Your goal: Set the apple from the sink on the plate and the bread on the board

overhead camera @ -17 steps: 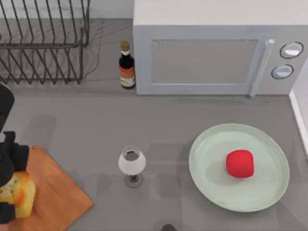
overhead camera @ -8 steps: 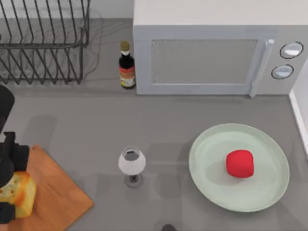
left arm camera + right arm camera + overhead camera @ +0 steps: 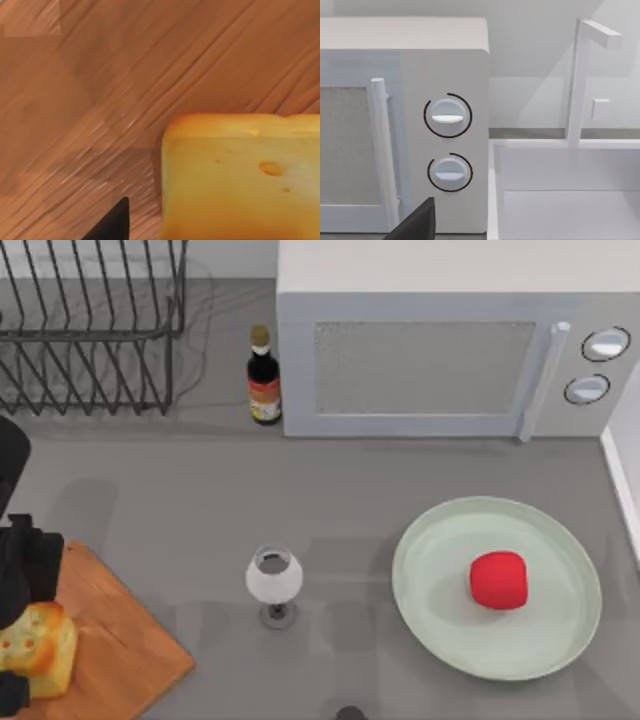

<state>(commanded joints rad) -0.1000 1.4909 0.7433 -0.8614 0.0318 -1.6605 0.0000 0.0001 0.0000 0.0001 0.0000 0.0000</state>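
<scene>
The red apple (image 3: 498, 580) lies on the pale green plate (image 3: 430, 625) at the right of the table. At the far left, the golden bread (image 3: 36, 650) rests on the wooden board (image 3: 120, 640). My left gripper (image 3: 22, 638) straddles the bread, open, with one finger on each side. In the left wrist view the bread (image 3: 240, 180) sits on the board (image 3: 100, 90), and a dark fingertip (image 3: 112, 222) stands a little apart from it. My right gripper (image 3: 350, 713) is parked at the table's front edge, open; its fingertip (image 3: 417, 222) shows in the right wrist view.
A wine glass (image 3: 274, 582) stands mid-table. A dark sauce bottle (image 3: 264, 375) is beside the microwave (image 3: 430, 350) at the back, and a wire dish rack (image 3: 90, 330) fills the back left. The white sink (image 3: 560, 200) with its faucet (image 3: 577, 80) lies right of the microwave.
The bread has sunk slightly toward the front edge and now rests on the board. The left gripper's fingers have parted from it. Apple, plate and right arm have not moved.
</scene>
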